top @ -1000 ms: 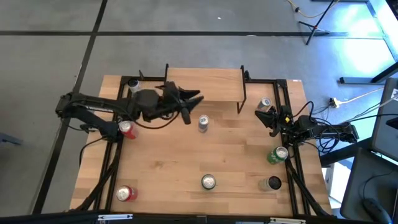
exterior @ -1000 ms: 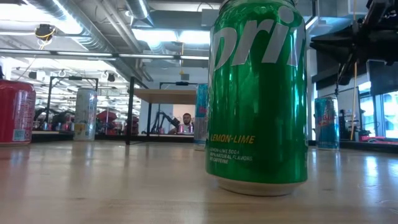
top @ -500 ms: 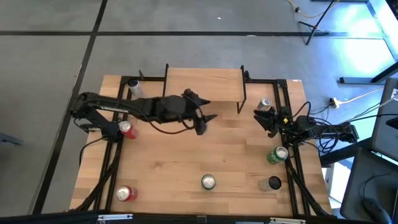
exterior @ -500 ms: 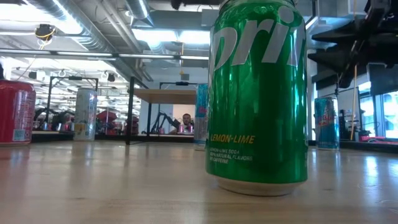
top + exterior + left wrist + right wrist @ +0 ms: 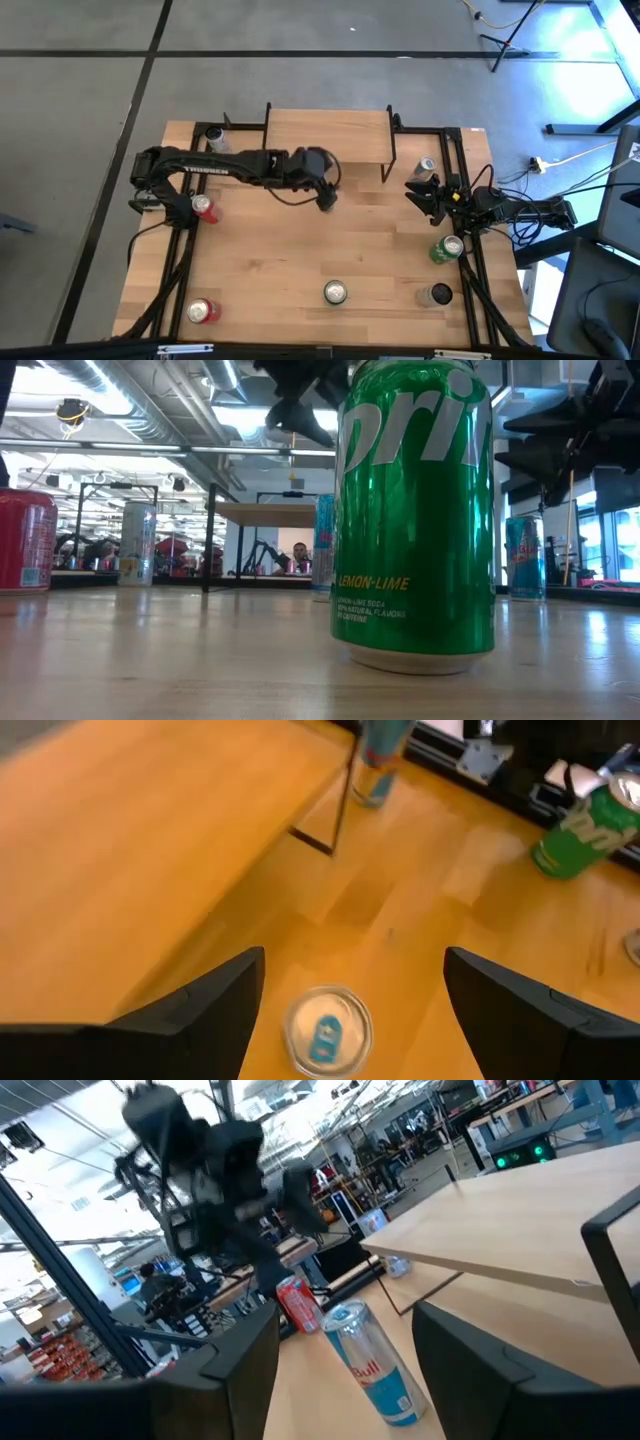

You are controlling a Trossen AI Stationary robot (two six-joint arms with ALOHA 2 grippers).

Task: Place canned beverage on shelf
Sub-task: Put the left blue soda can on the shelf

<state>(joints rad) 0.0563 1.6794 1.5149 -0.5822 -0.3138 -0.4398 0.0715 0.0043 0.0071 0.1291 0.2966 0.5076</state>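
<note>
Directly between the wide-spread fingers of the left gripper [image 5: 350, 1010] stands a silver-topped can [image 5: 327, 1030], untouched, with bare wood on both sides of it. Just beyond the fingertips lies the shelf [image 5: 328, 135], its black leg [image 5: 340, 790] ahead of the gap between the fingers and its plank top free of cans. Farther past that leg stand a blue can [image 5: 380, 765] and a green can [image 5: 580, 830] near the table edge. Over at the right side, the right gripper [image 5: 345, 1370] waits with fingers apart, the blue can [image 5: 368, 1355] standing beside them, and a red can [image 5: 298, 1302] farther beyond.
</note>
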